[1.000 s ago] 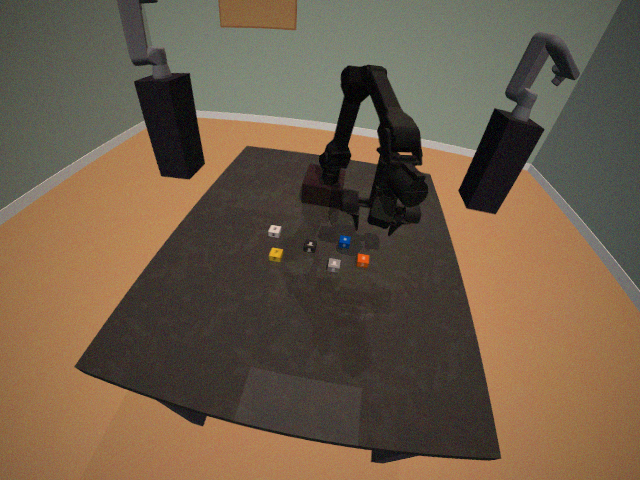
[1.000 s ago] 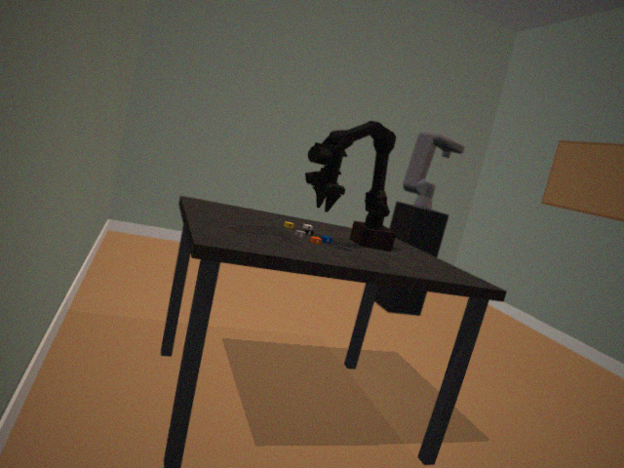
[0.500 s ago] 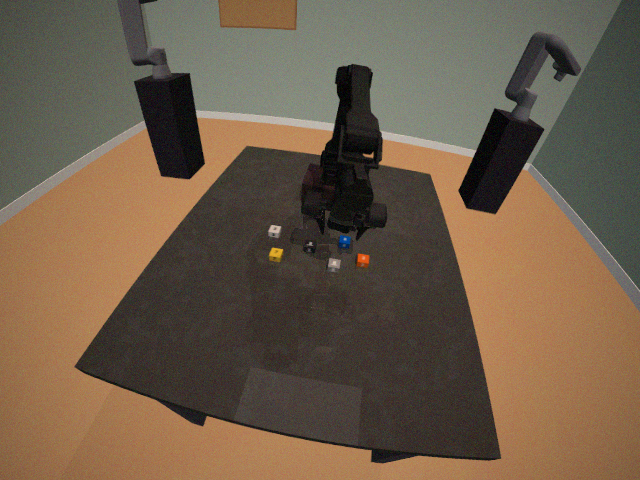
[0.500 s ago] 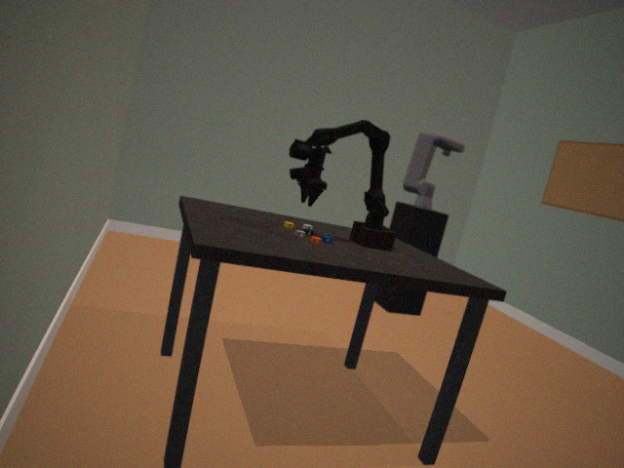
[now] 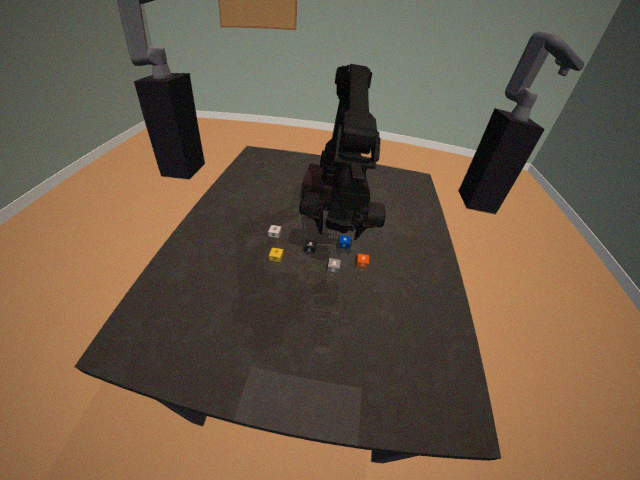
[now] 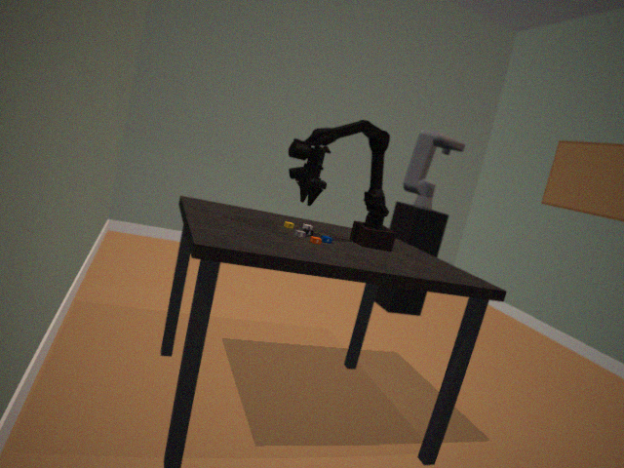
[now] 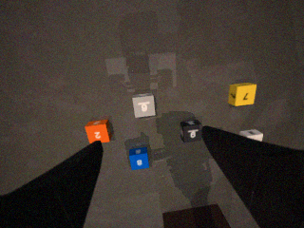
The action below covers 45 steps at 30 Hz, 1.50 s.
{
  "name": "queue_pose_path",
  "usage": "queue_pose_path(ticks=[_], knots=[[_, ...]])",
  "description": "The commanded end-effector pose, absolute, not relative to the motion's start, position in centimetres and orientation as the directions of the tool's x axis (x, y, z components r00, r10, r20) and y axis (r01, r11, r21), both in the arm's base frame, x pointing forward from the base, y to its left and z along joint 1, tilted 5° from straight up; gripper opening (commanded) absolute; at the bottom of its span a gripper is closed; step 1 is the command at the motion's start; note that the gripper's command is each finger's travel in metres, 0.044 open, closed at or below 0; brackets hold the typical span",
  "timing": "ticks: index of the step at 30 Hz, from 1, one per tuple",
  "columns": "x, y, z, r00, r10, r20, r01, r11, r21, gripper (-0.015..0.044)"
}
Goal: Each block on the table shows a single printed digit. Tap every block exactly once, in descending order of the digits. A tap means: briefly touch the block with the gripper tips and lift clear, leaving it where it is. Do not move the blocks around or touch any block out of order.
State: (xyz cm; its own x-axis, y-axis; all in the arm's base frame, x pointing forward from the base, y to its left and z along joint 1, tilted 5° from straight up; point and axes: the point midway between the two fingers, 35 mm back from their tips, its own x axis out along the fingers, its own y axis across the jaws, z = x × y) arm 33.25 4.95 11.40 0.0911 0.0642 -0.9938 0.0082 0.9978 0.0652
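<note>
My gripper [image 5: 338, 235] [image 6: 306, 202] [image 7: 153, 138] is open and empty, high above the blocks. A blue block [image 5: 344, 241] [image 6: 326, 239] [image 7: 139, 160] shows 8, an orange block [image 5: 362, 260] [image 6: 316, 240] [image 7: 98, 132] 2, and a yellow block [image 5: 276, 254] [image 6: 289, 224] [image 7: 242, 95] 7. A grey block [image 5: 333, 265] [image 6: 300, 233] [image 7: 143, 106] and a black block [image 5: 309, 246] [image 7: 191, 131] each show an underlined 6 or 9; I cannot tell which. A white block [image 5: 274, 230] [image 6: 307, 227] [image 7: 252, 135] is partly hidden by the right finger in the wrist view, its digit unreadable.
The blocks stand apart on the dark table [image 5: 289, 320] [image 6: 242, 242]. The arm's dark red base [image 6: 371, 235] [image 7: 195, 218] is behind them. Two grey arms [image 5: 142, 36] [image 5: 527, 67] on black pedestals stand beyond the table.
</note>
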Motion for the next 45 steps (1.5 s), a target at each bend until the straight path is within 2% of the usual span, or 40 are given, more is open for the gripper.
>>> queue_pose_path(ticks=[1, 8, 11, 34, 41, 45], knots=[[33.8, 1.7, 11.4, 0.093, 0.065, -0.994, 0.012, 0.998, 0.066, 0.04], [33.4, -9.2, 10.8, 0.094, 0.052, -0.994, 0.011, 0.999, 0.053, 0.04], [33.0, -11.4, 10.6, 0.094, 0.046, -0.994, 0.011, 0.999, 0.048, 0.04], [32.9, -11.1, 10.6, 0.094, 0.047, -0.994, 0.011, 0.999, 0.048, 0.04], [27.9, -2.2, 10.6, 0.089, 0.056, -0.994, 0.011, 0.998, 0.057, 0.04], [27.2, -1.4, 10.5, 0.089, 0.057, -0.994, 0.011, 0.998, 0.058, 0.04]])
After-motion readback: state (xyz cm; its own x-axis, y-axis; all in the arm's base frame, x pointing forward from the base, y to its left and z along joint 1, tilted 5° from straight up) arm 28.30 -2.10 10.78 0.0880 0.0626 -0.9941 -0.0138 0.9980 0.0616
